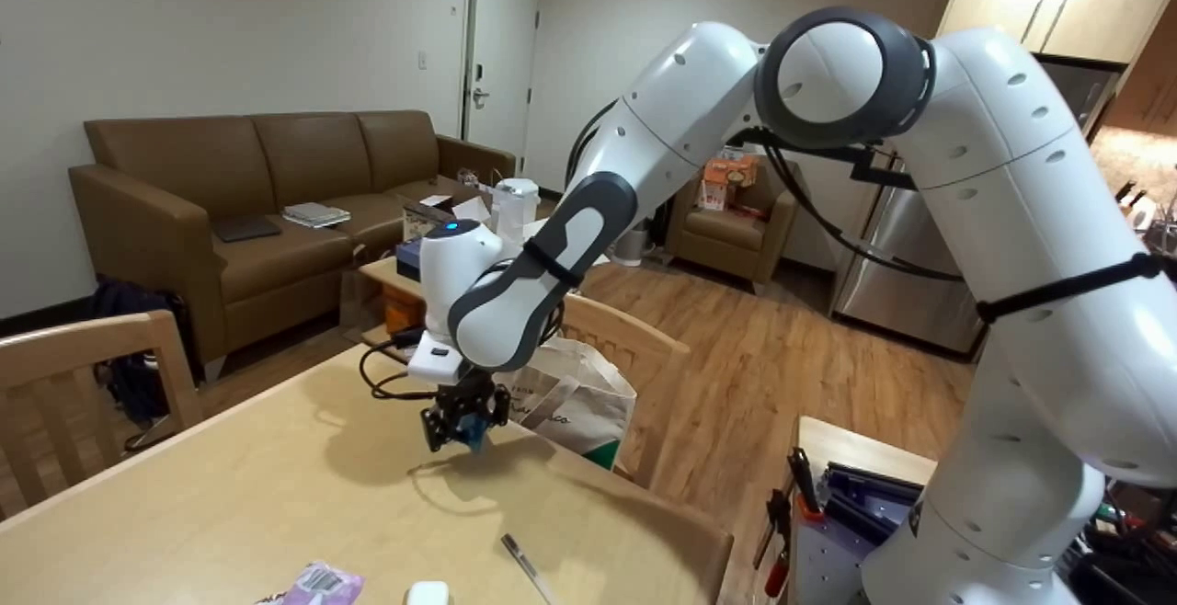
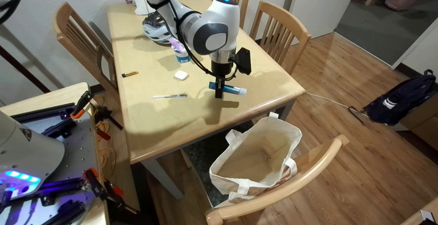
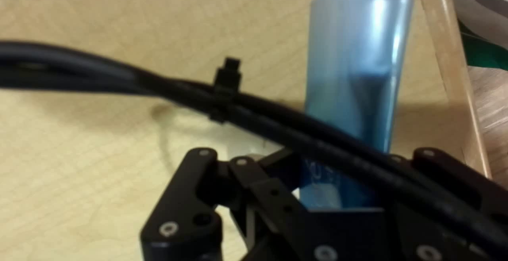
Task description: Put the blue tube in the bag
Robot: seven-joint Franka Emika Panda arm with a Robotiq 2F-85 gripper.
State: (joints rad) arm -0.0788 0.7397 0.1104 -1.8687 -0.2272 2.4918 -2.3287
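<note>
One cream bag with handles stands on the seat of a wooden chair at the near end of the table, its mouth spread and facing up. Set in from the table's near edge, the gripper points down over the tabletop, jaws closed on the blue tube. Tube location: in the air above the table, apart from the bag. Tube attitude: close to level, pale capped end directed away from the robot's base. Wrist view: black cables cross in front of the tube, whose capped end runs partly out of frame. Slightly farther back, nearer the robot's base, a slim pen lies flat on the table; past it rests a small white case. Farther along the tabletop, a grey-white helmet is observed, and three more wooden chairs stand along the table's long sides.
</note>
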